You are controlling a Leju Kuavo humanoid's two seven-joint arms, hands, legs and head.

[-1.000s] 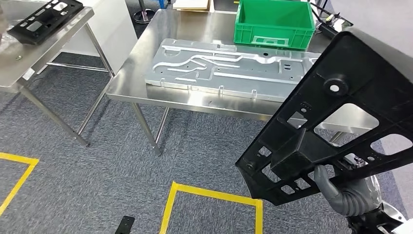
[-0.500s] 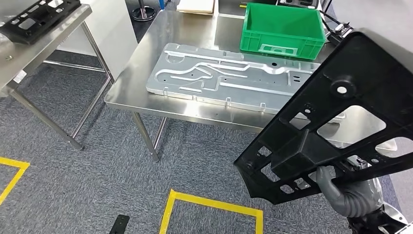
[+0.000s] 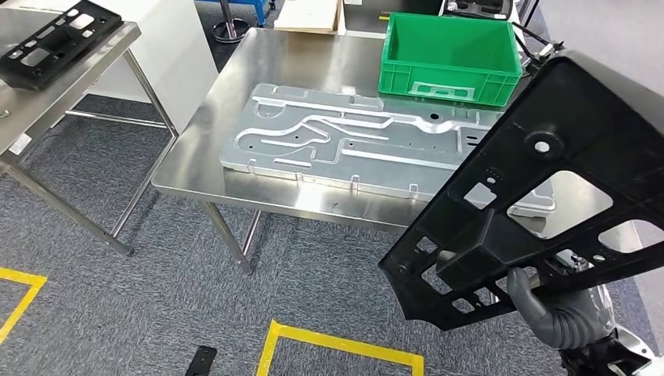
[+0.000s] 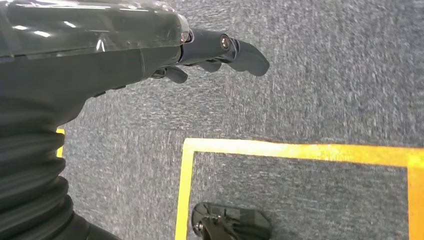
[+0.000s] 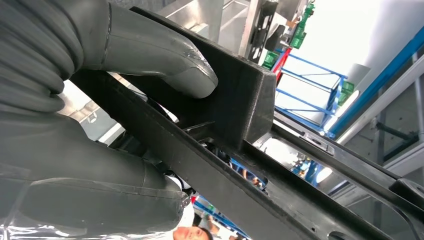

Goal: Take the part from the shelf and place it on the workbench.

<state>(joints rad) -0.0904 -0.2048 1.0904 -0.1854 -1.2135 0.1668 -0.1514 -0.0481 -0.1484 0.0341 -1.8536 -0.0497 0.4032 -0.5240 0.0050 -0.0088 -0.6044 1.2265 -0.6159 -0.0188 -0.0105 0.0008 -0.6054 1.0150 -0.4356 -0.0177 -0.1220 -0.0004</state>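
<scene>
Black rigid plastic frame panel, perforated: near right, raised short of steel workbench. Right hand grips its raised block; likely light, stiff, unwieldy. Left hand empty, fingers loosely extended.

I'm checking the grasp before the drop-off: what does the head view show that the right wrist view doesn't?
The head view alone shows the green crate on the steel workbench. The right wrist view alone shows the thumb pressed against the part's raised block. Both show the black part held in the right hand.
</scene>
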